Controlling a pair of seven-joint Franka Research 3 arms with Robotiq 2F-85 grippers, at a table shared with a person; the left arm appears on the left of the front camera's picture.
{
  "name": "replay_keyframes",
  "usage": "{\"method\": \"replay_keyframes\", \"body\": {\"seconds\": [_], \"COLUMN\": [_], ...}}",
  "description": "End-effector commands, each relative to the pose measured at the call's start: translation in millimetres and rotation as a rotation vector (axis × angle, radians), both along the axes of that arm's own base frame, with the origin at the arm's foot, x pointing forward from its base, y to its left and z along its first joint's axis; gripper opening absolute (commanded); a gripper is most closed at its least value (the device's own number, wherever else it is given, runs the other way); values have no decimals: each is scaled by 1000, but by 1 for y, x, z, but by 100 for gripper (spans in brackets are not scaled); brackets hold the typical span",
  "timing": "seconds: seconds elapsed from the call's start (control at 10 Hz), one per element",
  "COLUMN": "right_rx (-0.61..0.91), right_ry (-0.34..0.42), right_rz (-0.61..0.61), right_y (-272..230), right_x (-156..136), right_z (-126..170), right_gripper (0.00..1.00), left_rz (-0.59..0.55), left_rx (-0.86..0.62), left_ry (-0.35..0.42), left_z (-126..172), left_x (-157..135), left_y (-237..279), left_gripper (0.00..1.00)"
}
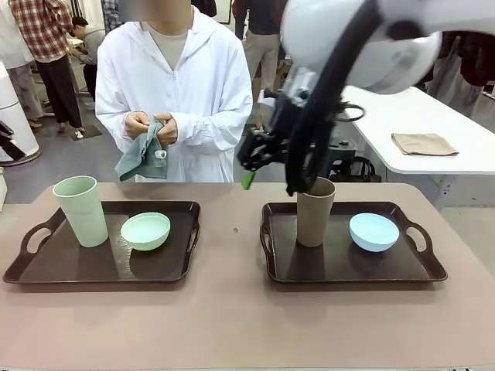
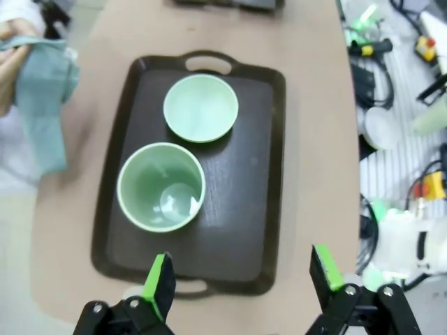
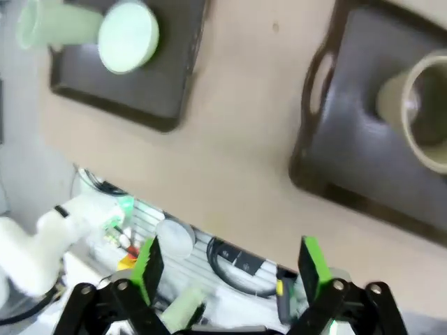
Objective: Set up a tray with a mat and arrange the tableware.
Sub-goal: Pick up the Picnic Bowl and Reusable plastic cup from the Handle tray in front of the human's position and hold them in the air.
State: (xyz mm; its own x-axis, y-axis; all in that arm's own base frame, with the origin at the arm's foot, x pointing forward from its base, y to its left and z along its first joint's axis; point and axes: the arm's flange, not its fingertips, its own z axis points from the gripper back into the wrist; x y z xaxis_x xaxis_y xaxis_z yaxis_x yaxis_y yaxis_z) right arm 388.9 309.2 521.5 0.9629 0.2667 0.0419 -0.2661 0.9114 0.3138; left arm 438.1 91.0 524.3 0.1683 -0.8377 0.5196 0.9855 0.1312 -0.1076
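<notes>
Two dark trays lie on the tan table. The left tray [image 1: 46,267] [image 2: 265,174] [image 3: 160,91] carries a pale green tumbler [image 1: 81,210] [image 2: 160,187] [image 3: 52,24] and a mint green bowl [image 1: 145,230] [image 2: 200,108] [image 3: 128,36]. On the right tray [image 1: 340,267] [image 3: 349,146] stand a brown tumbler [image 1: 315,212] [image 3: 419,112] and a light blue bowl [image 1: 373,231]. The person across the table holds the mat, a teal cloth [image 1: 143,158] [image 2: 42,91], in both hands. My left gripper [image 2: 242,276] hangs open high to the left of the left tray. Open and empty, my right gripper [image 1: 249,174] [image 3: 230,267] hovers above the gap between the trays.
A white side table [image 1: 464,158] at the back right holds a folded tan cloth [image 1: 423,144]. Cables and gear [image 2: 398,139] [image 3: 174,244] sit below the table's near edge. Bare tabletop [image 1: 232,325] stretches in front of the trays.
</notes>
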Motion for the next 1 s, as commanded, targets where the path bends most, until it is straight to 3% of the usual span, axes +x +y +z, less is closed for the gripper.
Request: {"method": "replay_keyframes", "body": {"seconds": [0.0, 0.2, 0.4, 0.6, 0.7, 0.8, 0.9], "right_rx": [-101, -166, -215, -177, -189, -189, -189], "right_ry": [-76, -180, -173, -127, -181, -181, -181], "right_rz": [-90, -156, -159, -106, -136, -136, -136], "right_y": [45, 82, 102, 117, 93, 93, 93], "right_x": [44, 82, 108, 109, 102, 102, 102], "right_z": [-5, -26, -52, -63, -67, -67, -67], "right_gripper": [100, 100, 100, 100, 100, 100, 100], "left_rz": [-72, -124, -121, -78, -15, -127, -127], "left_rx": [-75, -107, -129, -108, -104, -118, -118], "left_ry": [20, 51, 59, 44, 37, 65, 65], "left_z": [-15, -30, -38, -31, -17, -39, -39], "left_x": [25, 43, 51, 50, 42, 53, 53], "left_y": [4, 3, -45, -102, -132, -79, -79], "left_gripper": [100, 100, 100, 100, 100, 100, 100]}}
